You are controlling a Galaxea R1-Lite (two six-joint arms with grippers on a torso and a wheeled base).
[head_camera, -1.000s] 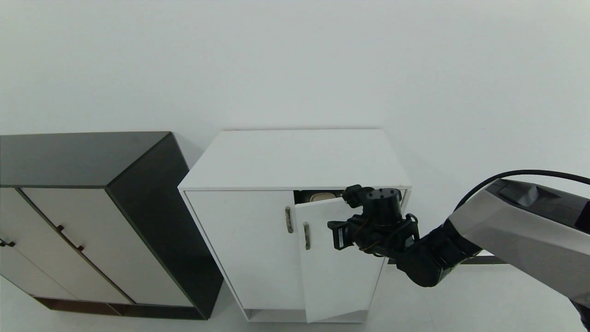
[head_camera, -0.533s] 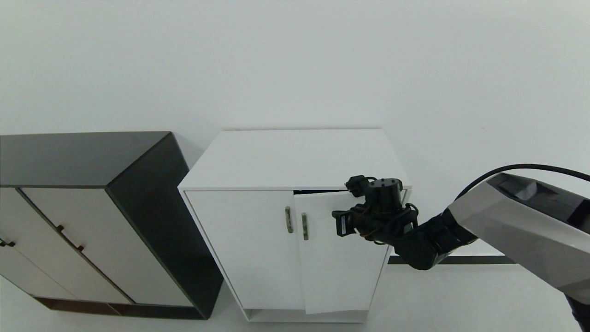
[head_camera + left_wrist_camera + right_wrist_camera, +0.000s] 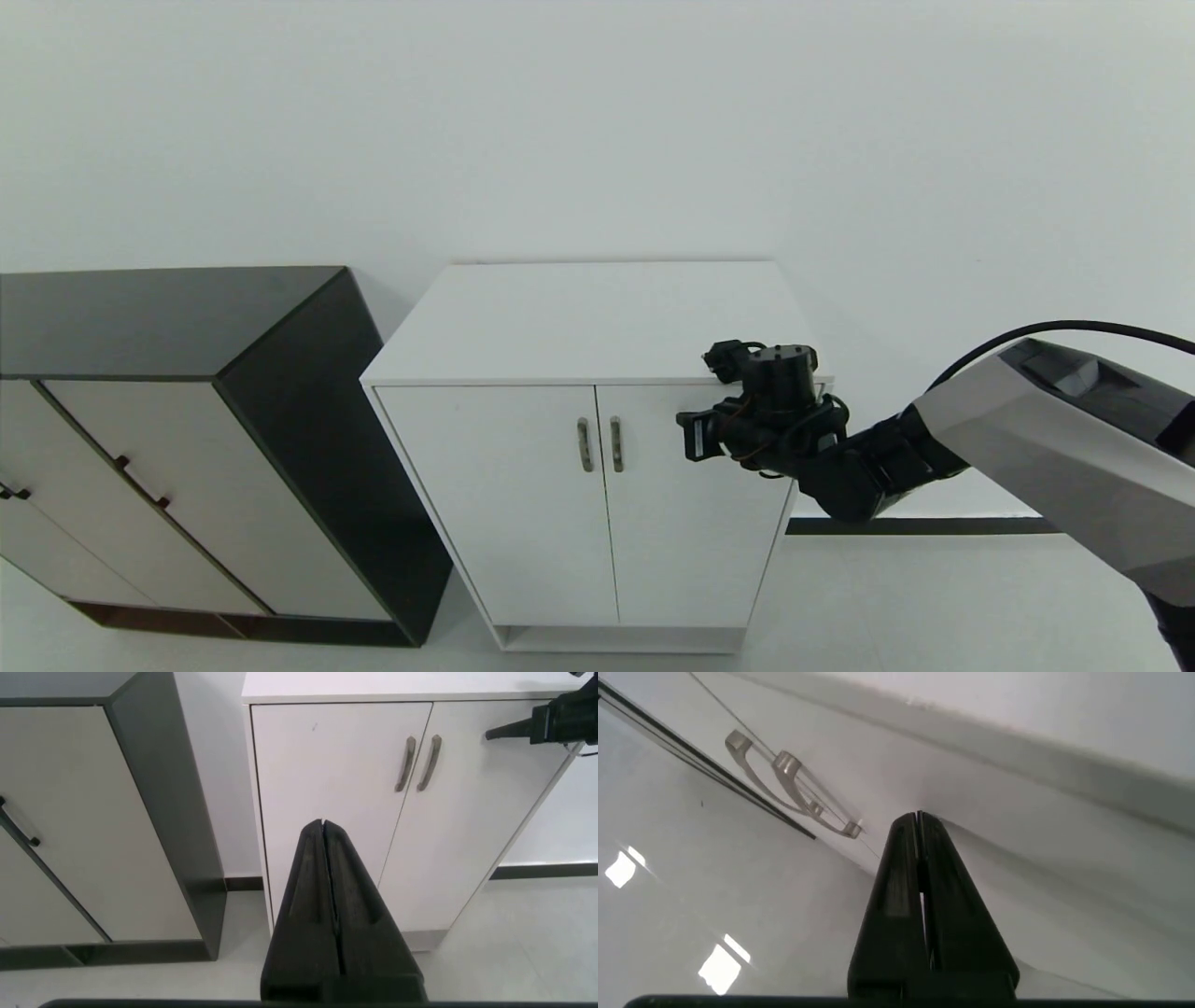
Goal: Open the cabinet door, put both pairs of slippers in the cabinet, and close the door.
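A pale grey floor (image 3: 887, 597) is seen, on which a white cabinet (image 3: 597, 317) is stood against the wall. Its two doors (image 3: 504, 504) are closed flush, with two metal handles (image 3: 598, 444) set side by side at the meeting edge. Just left of the white cabinet, a dark cabinet (image 3: 308, 439) with pale fronts is stood on the same floor, angled away from it. Right of the white cabinet, a dark strip (image 3: 915, 525) is run along the wall's foot
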